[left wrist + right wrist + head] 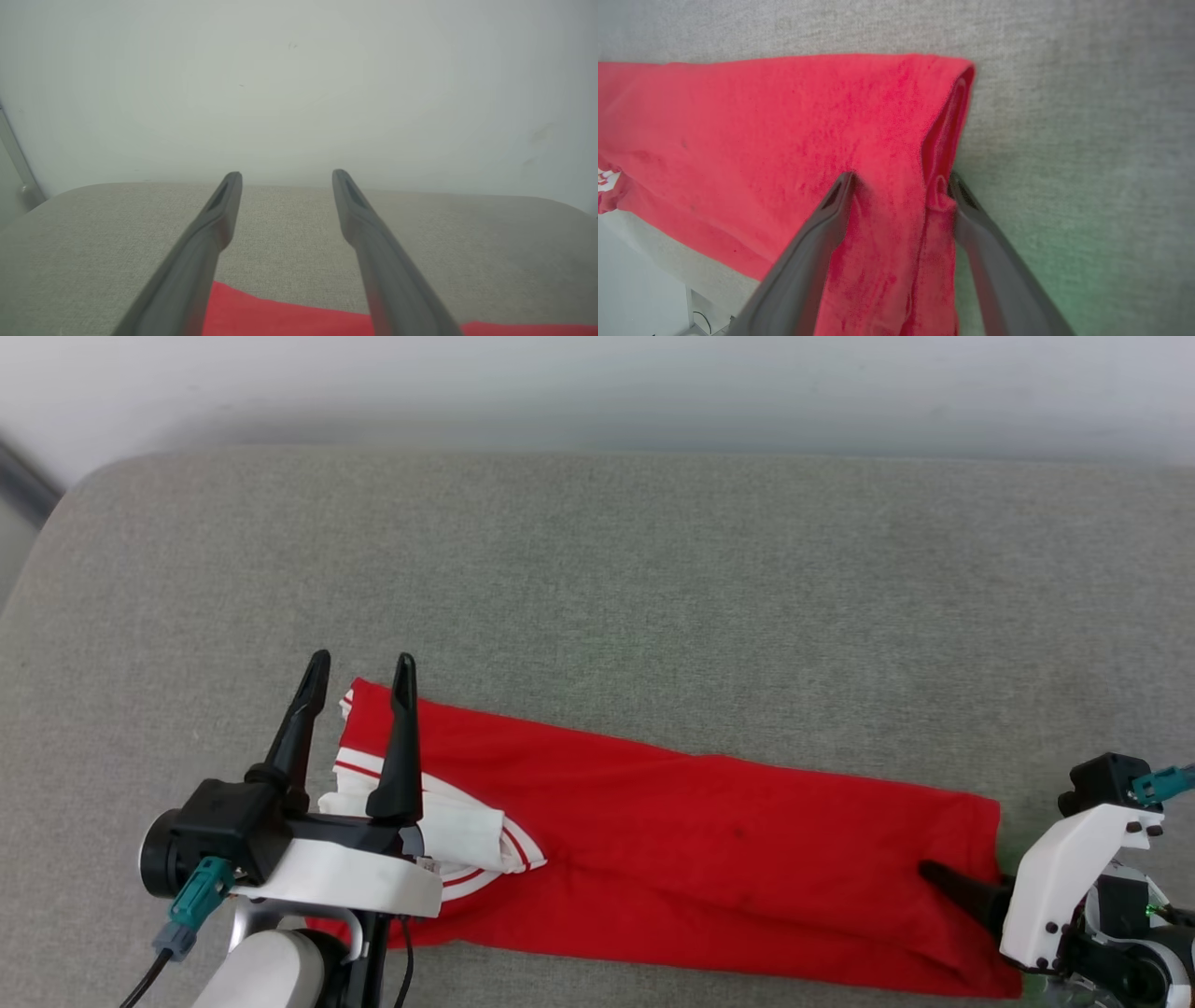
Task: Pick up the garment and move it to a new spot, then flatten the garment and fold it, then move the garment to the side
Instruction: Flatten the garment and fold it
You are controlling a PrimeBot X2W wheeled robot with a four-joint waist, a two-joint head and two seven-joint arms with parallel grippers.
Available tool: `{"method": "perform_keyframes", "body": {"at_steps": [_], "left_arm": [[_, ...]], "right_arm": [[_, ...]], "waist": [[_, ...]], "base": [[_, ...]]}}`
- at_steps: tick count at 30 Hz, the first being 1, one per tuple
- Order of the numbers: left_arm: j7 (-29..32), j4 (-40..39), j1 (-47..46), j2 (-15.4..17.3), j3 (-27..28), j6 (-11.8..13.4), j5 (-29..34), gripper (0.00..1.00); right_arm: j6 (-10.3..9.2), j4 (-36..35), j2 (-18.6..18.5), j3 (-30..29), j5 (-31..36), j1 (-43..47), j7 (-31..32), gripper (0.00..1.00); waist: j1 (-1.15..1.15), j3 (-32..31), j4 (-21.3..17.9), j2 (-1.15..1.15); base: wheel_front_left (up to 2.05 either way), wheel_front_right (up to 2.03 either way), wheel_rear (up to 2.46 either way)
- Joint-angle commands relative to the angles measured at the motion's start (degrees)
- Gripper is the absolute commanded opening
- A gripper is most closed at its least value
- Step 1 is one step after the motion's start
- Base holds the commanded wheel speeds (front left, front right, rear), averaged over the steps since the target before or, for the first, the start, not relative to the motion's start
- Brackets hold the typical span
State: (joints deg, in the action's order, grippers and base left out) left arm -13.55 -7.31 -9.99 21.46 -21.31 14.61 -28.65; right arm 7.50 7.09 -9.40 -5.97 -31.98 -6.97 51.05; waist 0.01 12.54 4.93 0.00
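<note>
Head view: red jersey (709, 840) lies as a long narrow strip across the near part of the grey upholstered cushion (597, 569). Striped trim + white lining are at the robot's left end, the plain hem at its right. It looks folded lengthwise, so prob. mid-fold.

Left gripper (362, 659) sits above the trim end, fingers apart, holding nothing. In the left wrist view there's bare cushion between them w/ the red edge below. It points level, not poised to take that end.

Right wrist view: right gripper (900, 179) is at the hem end, fingers spread. One rests on the cloth, the other at the folded edge, w/ fabric bunched between but not pinched. My guess is it's placed to close on the hem.
</note>
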Motion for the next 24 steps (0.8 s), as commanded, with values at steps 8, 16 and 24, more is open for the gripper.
{"method": "perform_keyframes", "body": {"at_steps": [8, 16, 24], "left_arm": [[-0.09, 0.44, -0.80, 0.48, -0.37, 0.55, 1.39, 1.00], [0.94, 1.04, 1.48, 1.49, -0.36, 1.88, 1.85, 1.00], [1.93, 0.92, 4.48, 2.05, -0.82, 3.13, 1.60, 1.00]], "right_arm": [[-0.02, 0.78, -0.21, 2.47, -1.78, -0.25, -0.17, 0.00], [-0.01, -3.83, -3.48, 3.75, -1.81, -2.43, -3.07, 0.00], [-0.02, -2.94, -5.76, -3.19, 1.63, -0.75, -3.17, 0.00]], "waist": [[-0.01, 1.29, 0.77, 0.00], [-0.01, -2.11, -1.96, 0.00], [-0.01, -6.54, -4.85, 0.00]], "base": [[0.00, 0.00, 0.00], [0.00, 0.00, 0.00], [0.00, 0.00, 0.00]]}}
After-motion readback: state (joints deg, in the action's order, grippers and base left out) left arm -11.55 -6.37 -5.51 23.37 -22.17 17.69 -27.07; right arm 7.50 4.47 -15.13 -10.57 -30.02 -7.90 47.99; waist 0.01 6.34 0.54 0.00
